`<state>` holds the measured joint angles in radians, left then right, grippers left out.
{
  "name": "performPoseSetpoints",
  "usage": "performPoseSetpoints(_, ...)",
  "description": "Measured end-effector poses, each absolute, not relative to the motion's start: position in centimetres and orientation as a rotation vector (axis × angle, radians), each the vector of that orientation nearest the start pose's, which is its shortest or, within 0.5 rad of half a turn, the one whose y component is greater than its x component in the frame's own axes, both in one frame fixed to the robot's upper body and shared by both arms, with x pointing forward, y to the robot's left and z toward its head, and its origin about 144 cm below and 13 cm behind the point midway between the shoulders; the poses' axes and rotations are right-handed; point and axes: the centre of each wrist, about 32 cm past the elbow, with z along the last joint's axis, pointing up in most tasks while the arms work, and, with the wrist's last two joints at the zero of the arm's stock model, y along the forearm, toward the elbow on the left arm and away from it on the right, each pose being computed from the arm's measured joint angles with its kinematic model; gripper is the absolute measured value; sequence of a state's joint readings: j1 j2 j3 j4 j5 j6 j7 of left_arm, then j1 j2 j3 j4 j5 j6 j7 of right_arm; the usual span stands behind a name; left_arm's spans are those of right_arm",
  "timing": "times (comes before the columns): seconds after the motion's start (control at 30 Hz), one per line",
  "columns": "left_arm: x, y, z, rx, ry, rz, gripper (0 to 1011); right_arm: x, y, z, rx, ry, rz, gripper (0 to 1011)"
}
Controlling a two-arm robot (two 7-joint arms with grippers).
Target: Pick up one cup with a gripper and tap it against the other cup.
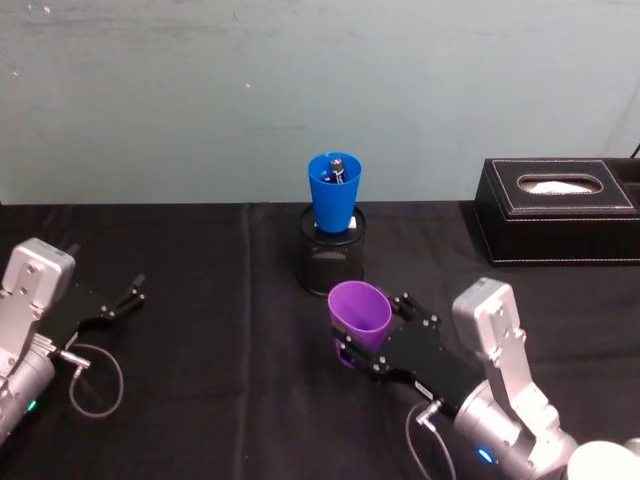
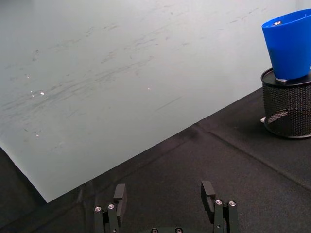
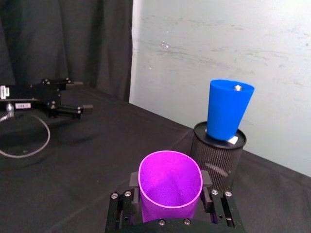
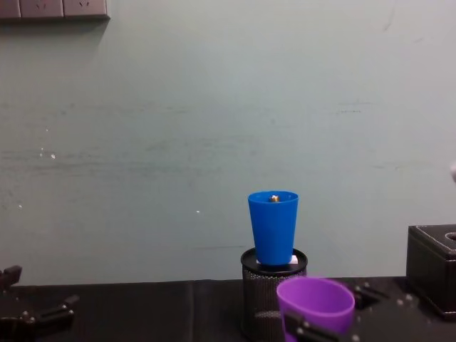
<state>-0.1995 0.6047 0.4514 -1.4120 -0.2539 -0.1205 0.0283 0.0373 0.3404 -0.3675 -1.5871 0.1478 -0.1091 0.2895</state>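
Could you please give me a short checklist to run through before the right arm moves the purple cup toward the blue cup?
1. Grip: the right end effector has its fingers closed on both sides of the purple cup. Ok.
2. Purple cup attitude: upright, mouth up, slightly squeezed oval. Ok.
3. Target: the blue cup sits upright on top of the black mesh pen holder, not on the table. It may tip easily if tapped. Not ok.
4. Path: open space between the two cups. Ok.
5. Left end effector: parked far left, fingers open, holding nothing. Ok.
6. Tissue box: off to the right, clear of the path. Ok.
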Motion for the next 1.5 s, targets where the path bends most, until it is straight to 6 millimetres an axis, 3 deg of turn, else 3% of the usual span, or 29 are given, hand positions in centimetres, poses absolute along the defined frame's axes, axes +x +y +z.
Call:
performPoseSetpoints(0.5,48.9,31.0,114.0,0.304,-0.285,1.248,1000,44.6,-20.7,110.0,-0.096,-0.169,-0.948,724)
performPoseSetpoints(0.8,48.9,31.0,114.0,0.304,-0.285,1.248,1000,44.6,-20.7,110.0,-0.094,-0.169,-0.949,726)
performPoseSetpoints(1.03,48.9,31.0,114.0,0.304,-0.285,1.248,1000,44.6,-20.7,110.1,-0.095,-0.17,-0.947,854)
performPoseSetpoints(1.2,48.9,31.0,114.0,0.304,-0.285,1.248,1000,44.6,-20.7,110.1,-0.095,-0.171,-0.946,1002)
performPoseSetpoints(1.5,48.9,31.0,114.0,0.304,-0.285,1.248,1000,44.7,-20.5,110.5,-0.088,-0.187,-0.943,1002)
